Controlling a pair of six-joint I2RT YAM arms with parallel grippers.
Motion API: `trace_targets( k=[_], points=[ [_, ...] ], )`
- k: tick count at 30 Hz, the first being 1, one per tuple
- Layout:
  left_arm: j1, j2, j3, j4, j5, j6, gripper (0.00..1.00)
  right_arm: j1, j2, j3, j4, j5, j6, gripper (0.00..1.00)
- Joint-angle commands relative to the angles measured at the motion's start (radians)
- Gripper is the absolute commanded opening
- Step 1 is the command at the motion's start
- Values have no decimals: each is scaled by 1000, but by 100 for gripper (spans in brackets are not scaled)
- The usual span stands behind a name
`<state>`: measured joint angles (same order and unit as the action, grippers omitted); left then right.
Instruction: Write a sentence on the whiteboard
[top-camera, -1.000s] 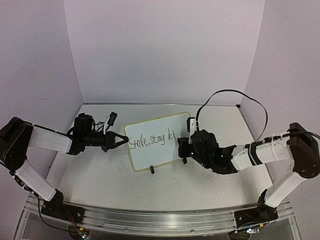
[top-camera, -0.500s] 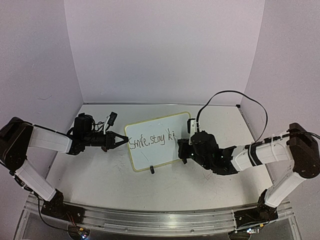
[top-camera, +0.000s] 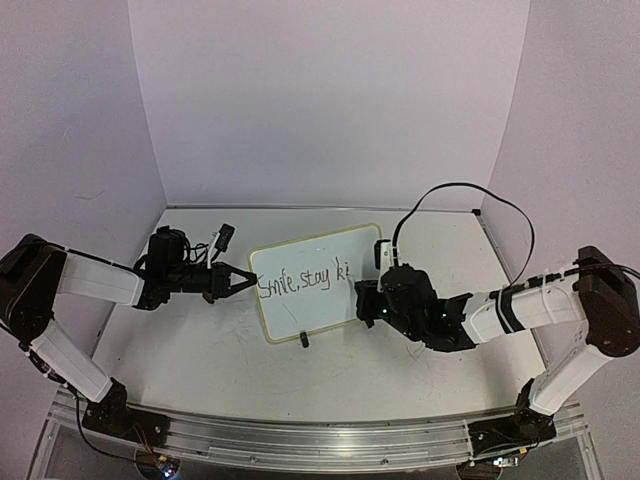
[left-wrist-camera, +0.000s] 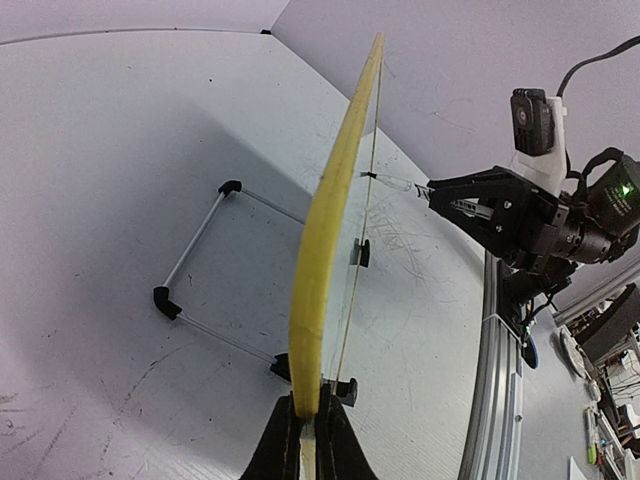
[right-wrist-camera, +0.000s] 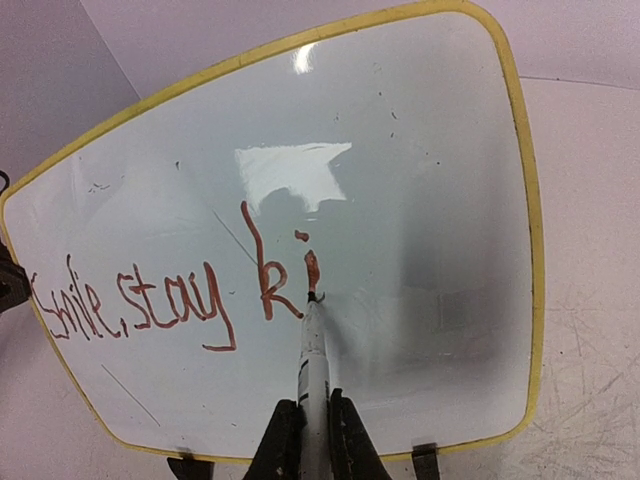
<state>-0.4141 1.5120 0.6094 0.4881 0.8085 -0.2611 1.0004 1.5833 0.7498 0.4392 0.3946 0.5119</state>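
The whiteboard stands upright mid-table on black clip feet, with a yellow-green rim. The sentence on it reads "Smile, stay ki" and looks reddish in the right wrist view. My left gripper is shut on the board's left rim, seen edge-on in the left wrist view. My right gripper is shut on a white marker. The marker's tip touches the board at the foot of the "i".
A wire stand with black feet props the board from behind. The table's front rail runs along the near edge. Purple walls close off the back and sides. Faint scuff marks cover the tabletop.
My right gripper has shifted slightly down along the board. The writing still ends at "ki". The left arm and the board have not moved.
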Motion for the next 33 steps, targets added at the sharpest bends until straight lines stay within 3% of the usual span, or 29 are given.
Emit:
trace_targets(
  k=[1,17,25,33],
  points=[
    [-2,-19,15,-52,-7,13,0,5,8,-20,-30,0,19,0],
    [-2,-15,18,-51,-3,12,0,7,19,11,-30,24,-5,0],
    [-2,-17,16,-52,-8,15,0,7,-112,-36,36,3,-54,0],
    [-3,-24,17,-51,-6,13,0,-16,-67,-6,35,18,-63,0]
  ],
)
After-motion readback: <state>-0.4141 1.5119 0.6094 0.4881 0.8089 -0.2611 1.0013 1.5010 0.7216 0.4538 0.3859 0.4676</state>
